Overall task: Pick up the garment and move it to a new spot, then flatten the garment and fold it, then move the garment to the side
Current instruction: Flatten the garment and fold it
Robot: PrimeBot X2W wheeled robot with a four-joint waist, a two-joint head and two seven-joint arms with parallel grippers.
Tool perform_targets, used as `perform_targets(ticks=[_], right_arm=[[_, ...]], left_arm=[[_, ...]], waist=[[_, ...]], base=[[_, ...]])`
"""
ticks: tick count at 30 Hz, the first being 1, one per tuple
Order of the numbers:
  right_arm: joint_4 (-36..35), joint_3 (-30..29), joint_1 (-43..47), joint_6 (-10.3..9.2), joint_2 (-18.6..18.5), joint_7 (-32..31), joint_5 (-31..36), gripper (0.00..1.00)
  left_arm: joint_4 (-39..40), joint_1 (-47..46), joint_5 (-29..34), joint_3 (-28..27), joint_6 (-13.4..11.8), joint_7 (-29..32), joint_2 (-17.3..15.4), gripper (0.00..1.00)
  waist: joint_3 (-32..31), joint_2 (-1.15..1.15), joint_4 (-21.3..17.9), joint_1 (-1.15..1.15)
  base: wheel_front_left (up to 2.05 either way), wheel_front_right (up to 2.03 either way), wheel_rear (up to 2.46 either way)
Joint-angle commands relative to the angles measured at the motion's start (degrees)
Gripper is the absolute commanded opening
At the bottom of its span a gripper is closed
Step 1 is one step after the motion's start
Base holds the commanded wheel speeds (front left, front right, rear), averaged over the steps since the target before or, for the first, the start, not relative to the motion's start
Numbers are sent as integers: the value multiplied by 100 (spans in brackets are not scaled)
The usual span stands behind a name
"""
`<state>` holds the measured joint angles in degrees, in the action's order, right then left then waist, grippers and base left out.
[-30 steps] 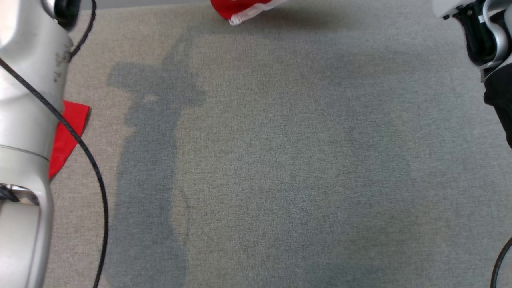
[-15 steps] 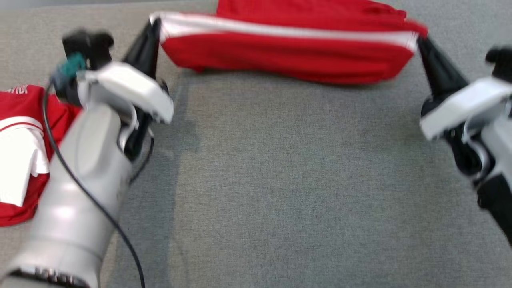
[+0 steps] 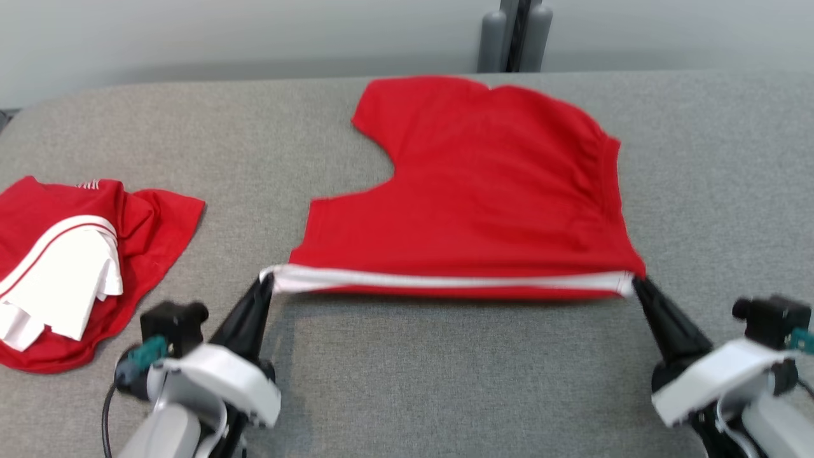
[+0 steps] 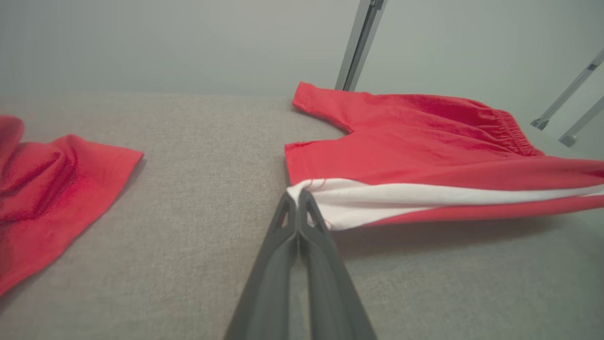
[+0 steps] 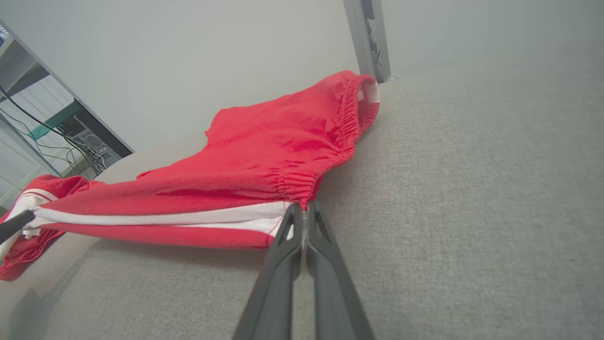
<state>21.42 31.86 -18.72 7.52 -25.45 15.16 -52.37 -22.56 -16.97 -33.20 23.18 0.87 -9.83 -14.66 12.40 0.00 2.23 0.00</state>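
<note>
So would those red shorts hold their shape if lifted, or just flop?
Probably flop: only the edge held by the left gripper and right gripper is raised, while the rest of the shorts drapes on the table. Likely light, as two fingertip pinches hold it. The gathered waistband looks stretchy.

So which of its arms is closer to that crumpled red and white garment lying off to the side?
Left. Its left fingers pinch one corner of the red shorts, near the crumpled garment; the right fingers hold the opposite corner, the shorts' full width farther away.
</note>
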Motion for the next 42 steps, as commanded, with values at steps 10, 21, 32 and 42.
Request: perform_targets(ticks=[10, 21, 32, 42], right_arm=[[-818, -328, 1648, -4, -395, -263, 115, 0], [-1650, -1361, 2799, -4, -114, -984, 493, 0], [-2287, -1981, 3014, -5, 406, -1604, 936, 0], [-2460, -2262, 1964, -4, 891, -1923, 1144, 0]], left_arm=[[2998, 2092, -366, 49, -1036, 1794, -798, 0], [4396, 2820, -394, 16, -1576, 2527, -1194, 0], [4641, 2501, -247, -54, -1609, 2611, -1325, 0], [3831, 753, -217, -115, -903, 2608, -1338, 0]], waist=[[-534, 0, 104, 0], [-672, 0, 93, 0], [-582, 0, -1, 0], [68, 0, -301, 0]], base=[[0, 0, 0], [0, 0, 0], [0, 0, 0], [0, 0, 0]])
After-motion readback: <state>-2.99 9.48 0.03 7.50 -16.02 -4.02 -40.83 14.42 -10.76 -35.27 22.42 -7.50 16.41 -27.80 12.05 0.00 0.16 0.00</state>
